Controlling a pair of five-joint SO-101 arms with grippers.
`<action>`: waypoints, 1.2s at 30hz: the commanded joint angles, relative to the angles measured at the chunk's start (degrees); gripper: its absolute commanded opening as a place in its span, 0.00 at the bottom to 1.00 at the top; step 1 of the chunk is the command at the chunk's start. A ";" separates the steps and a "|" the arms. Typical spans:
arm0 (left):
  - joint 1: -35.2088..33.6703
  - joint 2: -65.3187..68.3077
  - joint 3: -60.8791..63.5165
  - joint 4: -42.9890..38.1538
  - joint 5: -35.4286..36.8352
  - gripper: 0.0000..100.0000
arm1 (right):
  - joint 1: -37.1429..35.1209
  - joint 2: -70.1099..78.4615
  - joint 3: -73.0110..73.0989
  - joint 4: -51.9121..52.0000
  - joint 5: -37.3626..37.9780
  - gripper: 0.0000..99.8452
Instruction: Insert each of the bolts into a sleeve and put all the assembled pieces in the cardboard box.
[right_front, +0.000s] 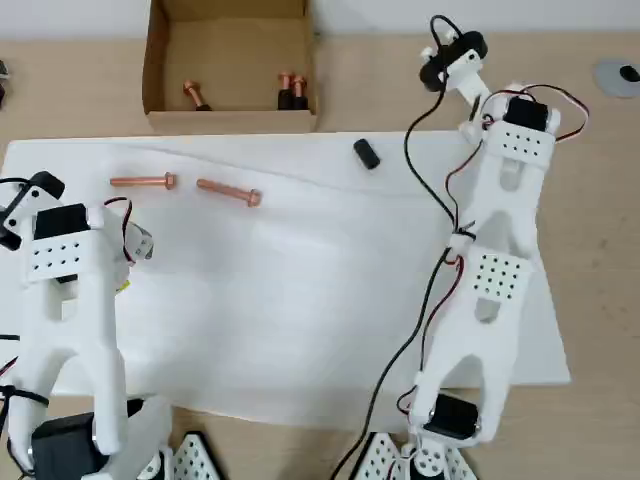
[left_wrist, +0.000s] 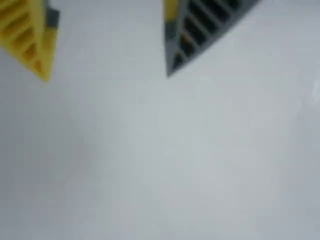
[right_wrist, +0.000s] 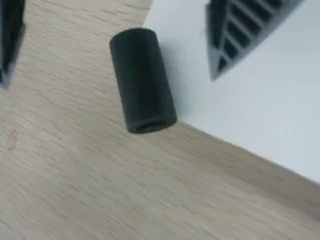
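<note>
Two bare copper bolts (right_front: 143, 181) (right_front: 228, 192) lie on the white sheet (right_front: 300, 300) near its back left. One black sleeve (right_front: 366, 154) lies at the sheet's back edge; in the right wrist view a second sleeve (right_wrist: 142, 82) rests half on wood, half on the sheet. My right gripper (right_wrist: 110, 79) is open, and the second sleeve lies below the gap between its dark fingers, untouched. My left gripper (left_wrist: 107, 75) is open over bare sheet and holds nothing. The cardboard box (right_front: 230, 121) at the back holds three bolts fitted in sleeves (right_front: 195, 95) (right_front: 285, 90) (right_front: 299, 90).
The left arm (right_front: 62, 250) stands at the sheet's left edge, near the bolts. The right arm (right_front: 500, 230) stretches along the right side toward the back, trailing cables (right_front: 430, 200). A grey disc (right_front: 617, 76) lies at the far right on the wooden table.
</note>
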 joint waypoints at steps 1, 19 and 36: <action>-0.44 -0.40 -2.73 0.18 -0.35 0.17 | 1.71 -1.36 -0.92 0.79 1.67 0.28; -0.35 -0.40 -2.73 0.18 -0.35 0.17 | 3.03 0.04 -0.75 4.40 3.78 0.28; -0.35 -0.48 -2.73 0.18 -0.35 0.17 | 2.24 3.21 -3.47 3.60 3.87 0.28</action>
